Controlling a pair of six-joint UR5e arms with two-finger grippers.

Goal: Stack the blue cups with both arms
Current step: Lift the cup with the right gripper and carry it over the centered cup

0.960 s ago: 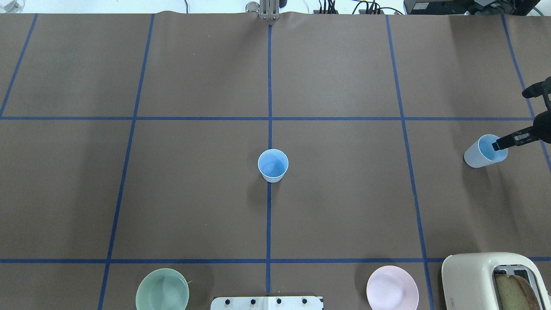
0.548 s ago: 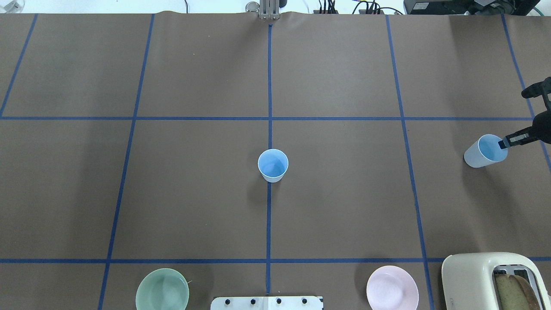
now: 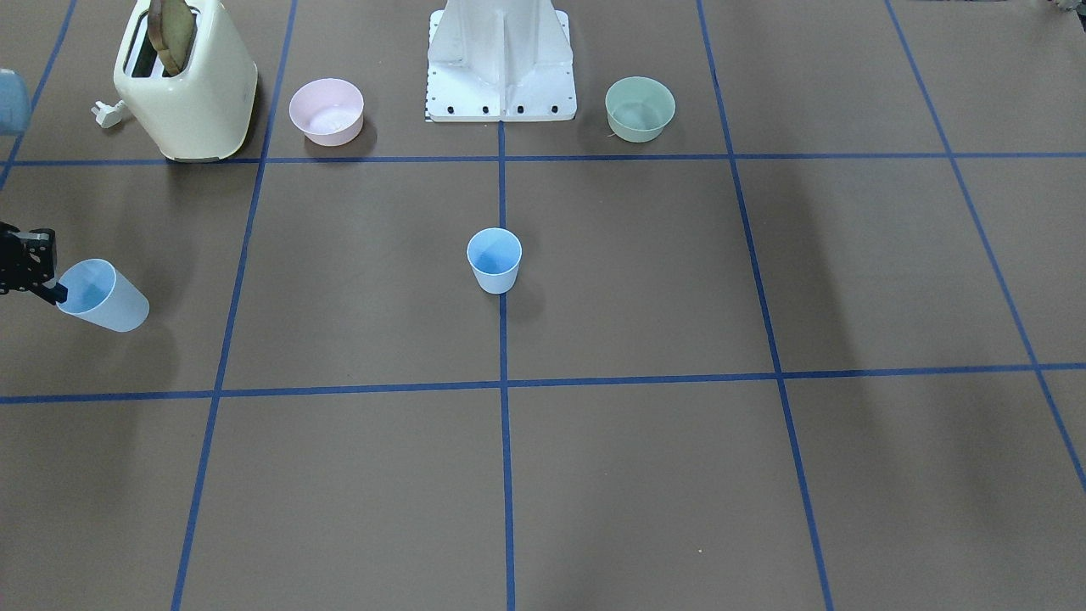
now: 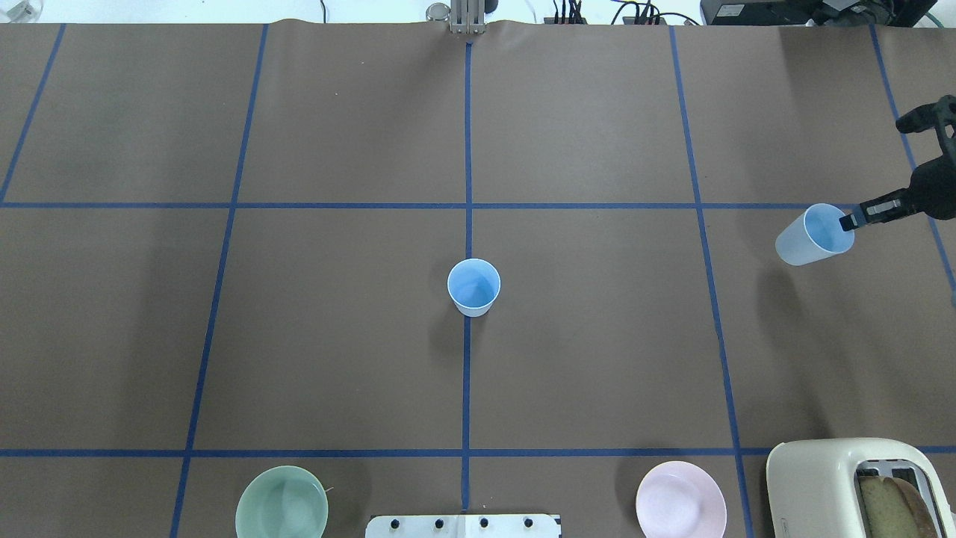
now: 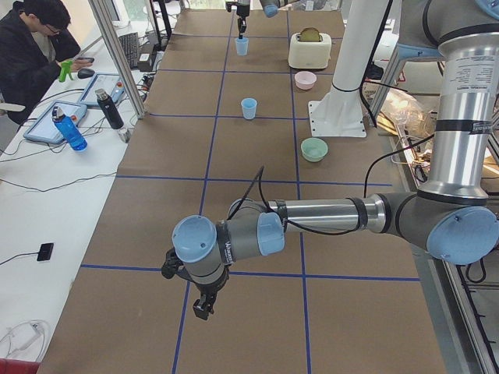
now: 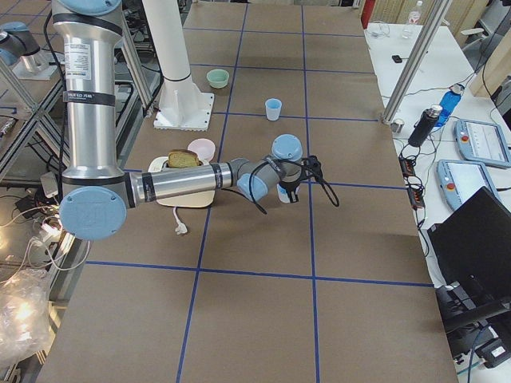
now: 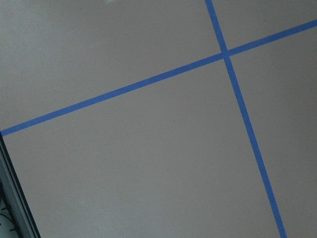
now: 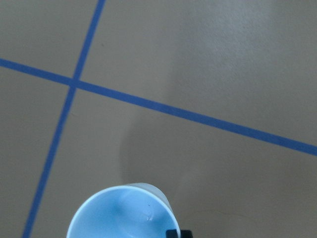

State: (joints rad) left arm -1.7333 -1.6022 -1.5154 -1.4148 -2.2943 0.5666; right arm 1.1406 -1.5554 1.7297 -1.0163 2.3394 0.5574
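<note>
Brown taped table [image 4: 336, 336], right hand [image 4: 848, 221] gripping blue cup [image 4: 801, 245] rim, left hand [image 5: 203, 306] grip unclear.

Right end effector [image 4: 848, 222] and its blue cup [image 4: 810, 239] now off the table [image 4: 597, 336], nearer centre.

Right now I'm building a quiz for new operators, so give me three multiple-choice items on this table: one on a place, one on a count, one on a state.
1. Where does the free blue cup stand?
A. on the centre tape line
B. at the far edge
C. at the left end
2. How many bowls are out?
A. one
B. two
C. four
3. How does the right gripper have the held cup?
A. upside down
B. tilted, gripped at the rim
C. nested in the other cup
Key: 1 A, the tape runs under it. 2 B, a green bowl and a pink bowl. 3 B, one finger sits inside its rim.
</note>
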